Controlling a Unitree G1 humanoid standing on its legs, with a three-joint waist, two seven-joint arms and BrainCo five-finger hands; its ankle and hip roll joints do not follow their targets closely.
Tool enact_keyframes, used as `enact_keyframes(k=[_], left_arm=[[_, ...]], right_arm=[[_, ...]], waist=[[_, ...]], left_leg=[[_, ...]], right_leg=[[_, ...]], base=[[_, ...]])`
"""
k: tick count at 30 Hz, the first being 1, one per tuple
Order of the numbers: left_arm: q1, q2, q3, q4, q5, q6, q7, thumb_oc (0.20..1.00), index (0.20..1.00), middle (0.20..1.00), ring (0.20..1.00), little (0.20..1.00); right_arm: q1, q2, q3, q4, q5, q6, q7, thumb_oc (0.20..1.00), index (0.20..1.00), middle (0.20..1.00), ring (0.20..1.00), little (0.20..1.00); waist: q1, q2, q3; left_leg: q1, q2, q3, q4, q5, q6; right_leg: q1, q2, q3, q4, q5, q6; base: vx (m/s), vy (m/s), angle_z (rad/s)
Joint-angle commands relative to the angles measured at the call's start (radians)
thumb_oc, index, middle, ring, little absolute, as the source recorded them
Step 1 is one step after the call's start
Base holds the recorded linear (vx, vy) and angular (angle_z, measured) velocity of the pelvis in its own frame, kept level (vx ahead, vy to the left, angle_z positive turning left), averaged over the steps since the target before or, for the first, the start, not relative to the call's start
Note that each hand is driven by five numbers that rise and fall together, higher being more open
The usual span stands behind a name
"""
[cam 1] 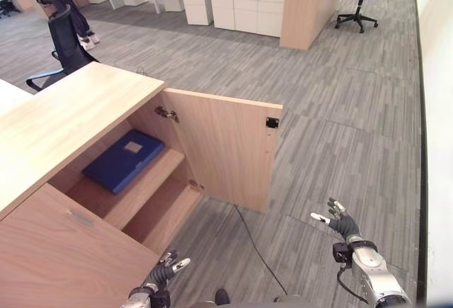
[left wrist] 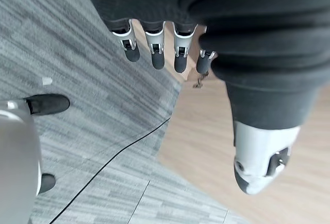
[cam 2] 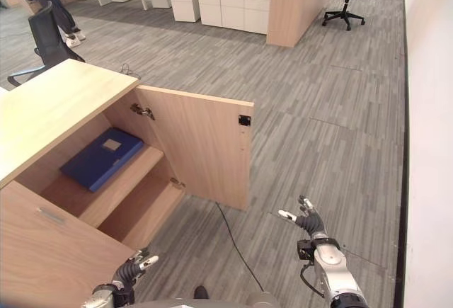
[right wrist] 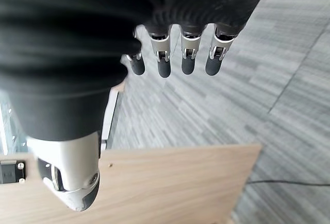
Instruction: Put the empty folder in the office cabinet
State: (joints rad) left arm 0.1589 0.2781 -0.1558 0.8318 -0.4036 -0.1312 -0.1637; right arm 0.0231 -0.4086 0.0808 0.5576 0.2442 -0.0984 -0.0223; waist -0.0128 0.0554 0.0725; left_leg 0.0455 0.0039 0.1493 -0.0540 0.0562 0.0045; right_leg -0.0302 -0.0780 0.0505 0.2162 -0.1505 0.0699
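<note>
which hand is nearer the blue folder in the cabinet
Left. The left hand hangs low by the cabinet front, below the blue folder on the shelf. The right hand is out over the floor, past the open door.

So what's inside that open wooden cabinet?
A flat blue folder lies on the upper shelf of the light wooden cabinet. The lower shelf looks bare; the closed door hides the rest.

Folder point(cam 1: 123, 160) on upper shelf point(cam 1: 134, 187) inside cabinet point(cam 1: 71, 117), door point(cam 1: 226, 152) rightward.
</note>
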Motion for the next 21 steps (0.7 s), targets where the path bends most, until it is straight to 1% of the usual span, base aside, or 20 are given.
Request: enact_keyframes(k=[1, 3, 5, 6, 7, 8, 9, 10, 11, 13, 14, 15, 16, 17, 18, 19, 21], left_arm=[[-0.047, 0.023, 0.02, -0.031, 0.039, -0.046, 0.009, 1.0, 1.0, 1.0, 1.0, 1.0], [-0.046, 0.028, 0.027, -0.03, 0.042, -0.046, 0.009, 1.0, 1.0, 1.0, 1.0, 1.0], [-0.054, 0.034, 0.033, -0.029, 0.037, -0.043, 0.006, 1.0, 1.0, 1.0, 1.0, 1.0], [-0.061, 0.039, 0.043, -0.024, 0.038, -0.043, 0.011, 1.0, 1.0, 1.0, 1.0, 1.0], [-0.062, 0.039, 0.043, -0.024, 0.038, -0.043, 0.011, 1.0, 1.0, 1.0, 1.0, 1.0], [-0.066, 0.044, 0.043, -0.025, 0.039, -0.045, 0.014, 1.0, 1.0, 1.0, 1.0, 1.0], [-0.068, 0.044, 0.042, -0.024, 0.038, -0.043, 0.011, 1.0, 1.0, 1.0, 1.0, 1.0], [-0.066, 0.043, 0.042, -0.022, 0.042, -0.044, 0.011, 1.0, 1.0, 1.0, 1.0, 1.0], [-0.063, 0.041, 0.043, -0.025, 0.046, -0.045, 0.009, 1.0, 1.0, 1.0, 1.0, 1.0], [-0.065, 0.041, 0.04, -0.027, 0.046, -0.047, 0.006, 1.0, 1.0, 1.0, 1.0, 1.0], [-0.074, 0.04, 0.028, -0.033, 0.039, -0.047, 0.002, 1.0, 1.0, 1.0, 1.0, 1.0], [-0.075, 0.039, 0.027, -0.033, 0.038, -0.047, 0.002, 1.0, 1.0, 1.0, 1.0, 1.0], [-0.08, 0.042, 0.021, -0.034, 0.035, -0.045, -0.001, 1.0, 1.0, 1.0, 1.0, 1.0], [-0.081, 0.042, 0.021, -0.034, 0.035, -0.045, -0.001, 1.0, 1.0, 1.0, 1.0, 1.0], [-0.085, 0.048, 0.014, -0.037, 0.03, -0.045, -0.006, 1.0, 1.0, 1.0, 1.0, 1.0], [-0.082, 0.053, 0.007, -0.039, 0.028, -0.047, -0.011, 1.0, 1.0, 1.0, 1.0, 1.0], [-0.073, 0.065, -0.007, -0.042, 0.04, -0.054, -0.024, 1.0, 1.0, 1.0, 1.0, 1.0]], right_arm=[[-0.084, -0.005, -0.002, -0.008, -0.017, -0.031, -0.004, 1.0, 1.0, 1.0, 1.0, 1.0], [-0.085, 0.005, -0.002, -0.012, -0.019, -0.029, -0.005, 1.0, 1.0, 1.0, 1.0, 1.0], [-0.086, 0.017, 0.0, -0.014, -0.024, -0.027, 0.0, 1.0, 1.0, 1.0, 1.0, 1.0], [-0.091, 0.025, 0.002, -0.017, -0.028, -0.023, 0.001, 1.0, 1.0, 1.0, 1.0, 1.0], [-0.091, 0.025, 0.002, -0.017, -0.028, -0.023, 0.001, 1.0, 1.0, 1.0, 1.0, 1.0], [-0.098, 0.026, 0.003, -0.017, -0.029, -0.022, 0.002, 1.0, 1.0, 1.0, 1.0, 1.0], [-0.101, 0.03, 0.002, -0.016, -0.029, -0.022, 0.004, 1.0, 1.0, 1.0, 1.0, 1.0], [-0.1, 0.033, -0.001, -0.015, -0.03, -0.022, 0.001, 1.0, 1.0, 1.0, 1.0, 1.0], [-0.096, 0.033, -0.009, -0.014, -0.034, -0.021, -0.002, 1.0, 1.0, 1.0, 1.0, 1.0], [-0.096, 0.023, -0.026, -0.012, -0.035, -0.022, -0.011, 1.0, 1.0, 1.0, 1.0, 1.0], [-0.112, -0.002, -0.053, 0.005, -0.026, -0.026, -0.034, 1.0, 1.0, 1.0, 1.0, 1.0], [-0.113, -0.003, -0.053, 0.007, -0.026, -0.027, -0.034, 1.0, 1.0, 1.0, 1.0, 1.0], [-0.126, -0.019, -0.064, 0.025, -0.021, -0.026, -0.044, 1.0, 1.0, 1.0, 1.0, 1.0], [-0.127, -0.02, -0.064, 0.027, -0.021, -0.027, -0.044, 1.0, 1.0, 1.0, 1.0, 1.0], [-0.155, -0.058, -0.086, 0.077, -0.013, -0.024, -0.061, 1.0, 1.0, 1.0, 1.0, 1.0], [-0.172, -0.086, -0.092, 0.101, -0.012, -0.022, -0.065, 1.0, 1.0, 1.0, 1.0, 1.0], [-0.201, -0.141, -0.11, 0.153, -0.011, -0.019, -0.066, 1.0, 1.0, 1.0, 1.0, 1.0]], waist=[[0.024, -0.032, 0.01], [0.028, -0.034, 0.008], [0.028, -0.033, 0.017], [0.023, -0.029, 0.034], [0.024, -0.029, 0.033], [0.02, -0.026, 0.049], [0.017, -0.019, 0.057], [0.015, -0.016, 0.059], [0.013, -0.015, 0.056], [0.013, -0.015, 0.051], [0.006, -0.023, 0.047], [0.003, -0.021, 0.048], [-0.002, -0.022, 0.048], [-0.003, -0.021, 0.049], [-0.014, -0.021, 0.056], [-0.015, -0.024, 0.059], [-0.01, -0.036, 0.05]], left_leg=[[0.012, 0.04, -0.001, 0.028, -0.064, -0.067], [0.022, 0.036, 0.005, 0.022, -0.072, -0.057], [0.026, 0.039, 0.006, 0.024, -0.08, -0.046], [0.036, 0.046, 0.009, 0.018, -0.084, -0.036], [0.035, 0.045, 0.011, 0.018, -0.084, -0.036], [0.041, 0.047, 0.012, 0.017, -0.084, -0.03], [0.043, 0.049, 0.01, 0.014, -0.083, -0.027], [0.05, 0.051, 0.006, 0.01, -0.085, -0.025], [0.06, 0.047, 0.0, 0.003, -0.089, -0.026], [0.07, 0.036, -0.017, -0.01, -0.096, -0.031], [0.073, 0.018, -0.05, -0.018, -0.106, -0.038], [0.075, 0.018, -0.054, -0.017, -0.109, -0.037], [0.079, 0.011, -0.068, -0.02, -0.113, -0.039], [0.08, 0.012, -0.069, -0.019, -0.115, -0.039], [0.094, 0.011, -0.095, -0.022, -0.123, -0.044], [0.103, 0.012, -0.104, -0.022, -0.129, -0.046], [0.116, -0.002, -0.113, -0.022, -0.145, -0.047]], right_leg=[[0.155, -0.009, -0.019, -0.15, 0.007, 0.056], [0.141, -0.016, -0.025, -0.124, 0.007, 0.068], [0.101, -0.012, -0.028, -0.041, 0.01, 0.09], [0.032, -0.005, -0.031, 0.069, 0.041, 0.127], [0.028, -0.006, -0.029, 0.073, 0.04, 0.128], [-0.007, -0.005, -0.034, 0.129, 0.078, 0.159], [-0.032, -0.001, -0.029, 0.175, 0.091, 0.182], [-0.045, 0.001, -0.025, 0.197, 0.089, 0.188], [-0.046, -0.008, -0.017, 0.184, 0.08, 0.183], [-0.033, -0.034, -0.012, 0.102, 0.06, 0.157], [-0.058, -0.062, 0.017, -0.046, 0.09, 0.135], [-0.05, -0.063, 0.012, -0.054, 0.091, 0.136], [-0.075, -0.068, 0.035, -0.095, 0.113, 0.137], [-0.072, -0.068, 0.033, -0.098, 0.113, 0.137], [-0.116, -0.07, 0.077, -0.133, 0.146, 0.153], [-0.124, -0.077, 0.083, -0.137, 0.16, 0.159], [-0.084, -0.108, 0.073, -0.178, 0.176, 0.157]], base=[[0.03, 0.111, -0.08], [0.03, 0.108, -0.05], [0.0, 0.103, -0.01], [-0.02, 0.078, 0.02], [-0.06, 0.067, 0.02], [-0.05, 0.055, 0.02], [-0.03, 0.068, -0.02], [0.05, 0.065, -0.02], [0.11, 0.03, -0.01], [0.15, -0.017, 0.06], [0.14, -0.045, 0.0], [0.15, -0.068, 0.03], [0.07, -0.017, 0.24], [0.16, -0.08, 0.49], [0.16, -0.099, 0.57], [0.18, -0.105, 0.49], [0.11, -0.065, 0.68]])
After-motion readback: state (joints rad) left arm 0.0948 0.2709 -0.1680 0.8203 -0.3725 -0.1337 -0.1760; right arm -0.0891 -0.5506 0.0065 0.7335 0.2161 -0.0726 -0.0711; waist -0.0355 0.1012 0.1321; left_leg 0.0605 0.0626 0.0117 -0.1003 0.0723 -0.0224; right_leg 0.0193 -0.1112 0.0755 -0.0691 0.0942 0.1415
